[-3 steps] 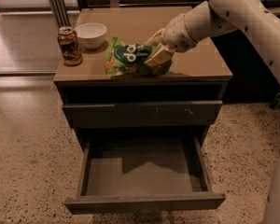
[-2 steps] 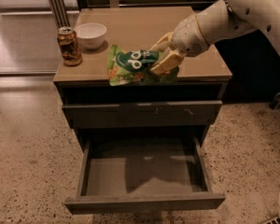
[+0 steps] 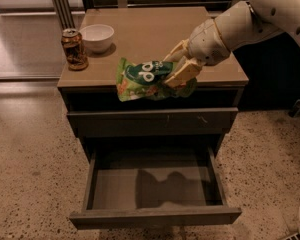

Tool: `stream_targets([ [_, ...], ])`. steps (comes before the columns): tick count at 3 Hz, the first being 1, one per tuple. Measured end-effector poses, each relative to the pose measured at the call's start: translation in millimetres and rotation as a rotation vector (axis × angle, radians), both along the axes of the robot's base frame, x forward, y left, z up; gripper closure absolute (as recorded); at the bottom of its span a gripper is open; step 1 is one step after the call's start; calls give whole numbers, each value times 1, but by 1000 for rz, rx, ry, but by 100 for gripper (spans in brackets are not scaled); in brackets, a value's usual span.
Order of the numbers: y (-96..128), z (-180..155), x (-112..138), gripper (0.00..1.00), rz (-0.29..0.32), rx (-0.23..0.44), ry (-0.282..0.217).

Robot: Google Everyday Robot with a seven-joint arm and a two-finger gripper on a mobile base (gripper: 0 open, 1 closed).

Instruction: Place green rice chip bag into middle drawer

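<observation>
Brown drink can [image 3: 74, 48] and white bowl [image 3: 97, 36], one of each, stood at the left side of the cabinet top [image 3: 155, 29]. Right of them, the single green rice chip bag [image 3: 140, 79] hung past the front edge, its long axis lying left-right. It stretched leftward from the gripper [image 3: 174, 69], whose fingers pinched its right end. One middle drawer [image 3: 152, 216] gaped open directly below.

pincer [image 3: 172, 68] clasping green rice chip bag [image 3: 139, 78] at cabinet [image 3: 140, 34] front edge, open air down to pulled-out middle drawer [image 3: 115, 189]
</observation>
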State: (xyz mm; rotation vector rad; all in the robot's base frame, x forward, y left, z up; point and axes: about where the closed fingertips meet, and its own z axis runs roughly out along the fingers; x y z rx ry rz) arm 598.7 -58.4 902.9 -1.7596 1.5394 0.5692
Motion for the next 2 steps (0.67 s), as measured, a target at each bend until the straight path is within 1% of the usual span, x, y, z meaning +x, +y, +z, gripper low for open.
stream_targets([
  [1, -4, 7, -53, 100, 36, -23, 36],
  [2, -4, -12, -92, 100, 64, -86, 46],
])
